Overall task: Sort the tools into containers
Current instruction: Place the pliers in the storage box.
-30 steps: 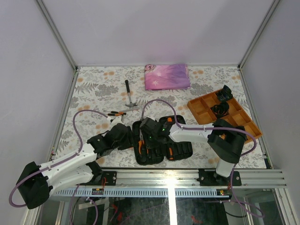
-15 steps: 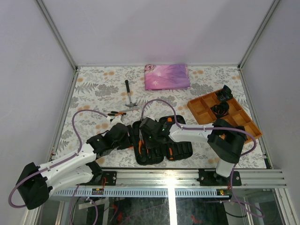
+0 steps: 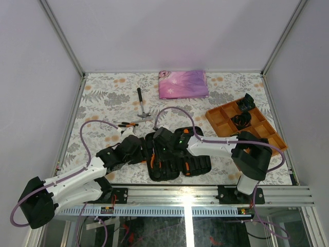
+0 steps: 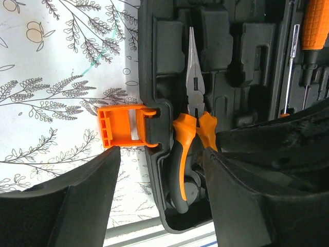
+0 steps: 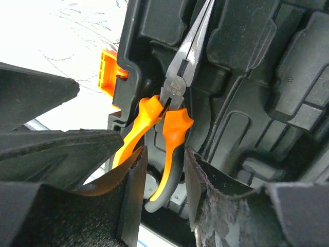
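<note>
The pliers are laid in a slot of the open black tool case at the near edge of the tabletop. The left gripper is held wide over the case's edge. The right gripper is spread narrowly around one pliers handle.

**Robotics lab, boxed-in bench cell**

Lab rig. Two white-and-black robot arms, the left arm and the right arm, are bolted to an aluminium rail at the table's near edge. Bare aluminium posts run up the back corners. Plain pale walls box in three sides. Purple cables loop loose off the arms. A slotted cable duct and wiring sit below the rail. The table has a floral printed cover, the only homely touch.
</note>
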{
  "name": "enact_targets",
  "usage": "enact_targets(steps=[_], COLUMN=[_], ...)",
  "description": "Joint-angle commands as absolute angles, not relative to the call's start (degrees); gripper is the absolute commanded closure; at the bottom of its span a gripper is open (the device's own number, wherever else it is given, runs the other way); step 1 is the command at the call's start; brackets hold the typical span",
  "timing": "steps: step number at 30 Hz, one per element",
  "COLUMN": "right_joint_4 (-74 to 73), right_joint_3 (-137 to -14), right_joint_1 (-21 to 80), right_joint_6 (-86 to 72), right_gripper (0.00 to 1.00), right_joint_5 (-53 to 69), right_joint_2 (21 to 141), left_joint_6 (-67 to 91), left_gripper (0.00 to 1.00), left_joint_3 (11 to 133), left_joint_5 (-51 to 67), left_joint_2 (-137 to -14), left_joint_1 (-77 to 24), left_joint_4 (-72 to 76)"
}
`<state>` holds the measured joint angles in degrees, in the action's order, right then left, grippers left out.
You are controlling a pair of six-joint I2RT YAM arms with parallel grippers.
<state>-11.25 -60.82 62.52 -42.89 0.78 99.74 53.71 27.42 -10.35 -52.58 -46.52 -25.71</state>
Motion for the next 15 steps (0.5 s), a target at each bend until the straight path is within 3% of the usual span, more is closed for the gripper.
enact_targets(steps=[1,15], right_joint_4=[-9.7,-11.2], right_joint_3=[-60.7,-62.3], right_joint_1=[63.0,63.0], right_joint_6=[-42.4,-41.0], right_gripper=[0.58,0.60], right_joint_5=[-2.0,-1.0], right_joint_2=[96.1,99.5], left_joint_6=[53.7,53.7], left_gripper=[0.36,0.38], left_joint_3=[27.8,27.2], left_joint_5=[-10.8,-10.4], left_joint_2=[-53.2,-52.8], left_joint_1=[-46.5,-46.6], left_joint_4=[-23.6,-23.6])
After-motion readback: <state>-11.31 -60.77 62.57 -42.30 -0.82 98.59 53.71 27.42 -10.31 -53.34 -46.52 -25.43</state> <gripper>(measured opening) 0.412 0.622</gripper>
